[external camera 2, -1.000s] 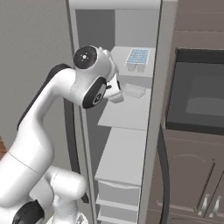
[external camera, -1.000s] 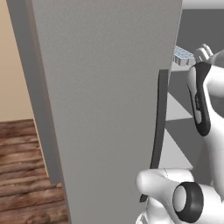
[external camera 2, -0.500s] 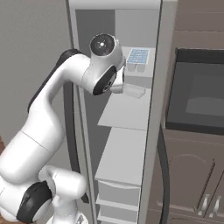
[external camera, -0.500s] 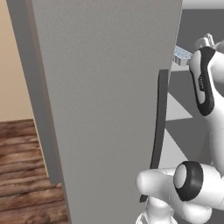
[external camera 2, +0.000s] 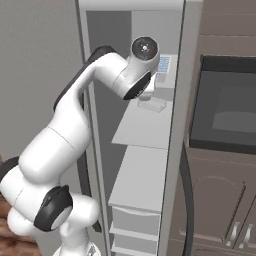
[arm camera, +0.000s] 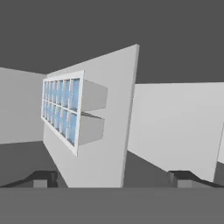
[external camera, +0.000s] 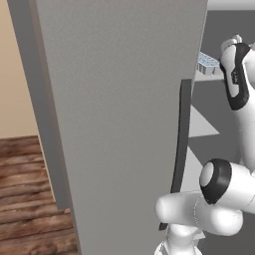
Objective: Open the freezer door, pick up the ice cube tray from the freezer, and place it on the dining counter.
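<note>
The freezer door (external camera: pixel 119 124) stands swung open, its dark curved handle (external camera: pixel 180 149) along its right edge. Inside the freezer (external camera 2: pixel 142 127), the pale blue ice cube tray (external camera 2: pixel 164 65) lies on an upper shelf, partly behind my wrist. From the left base view the ice cube tray (external camera: pixel 208 63) peeks past the door's edge. In the hand view the ice cube tray (arm camera: pixel 61 109) sits ahead and to the left on its light grey shelf (arm camera: pixel 109 131), a short way off. My gripper (arm camera: pixel 113 179) is open with nothing between its fingertips (arm camera: pixel 41 179). The dining counter is out of view.
The adjoining grey panel (external camera 2: pixel 185 75) with its own dark handle (external camera 2: pixel 187 200) borders the freezer on the right. Dark cabinets with a built-in oven (external camera 2: pixel 230 110) lie beyond it. Lower shelves and drawers (external camera 2: pixel 137 220) fill the freezer's bottom. Wood floor (external camera: pixel 25 199) runs left of the door.
The arm has risen and reached further into the freezer, bringing the hand up toward the tray's shelf. The door and tray have not moved.
</note>
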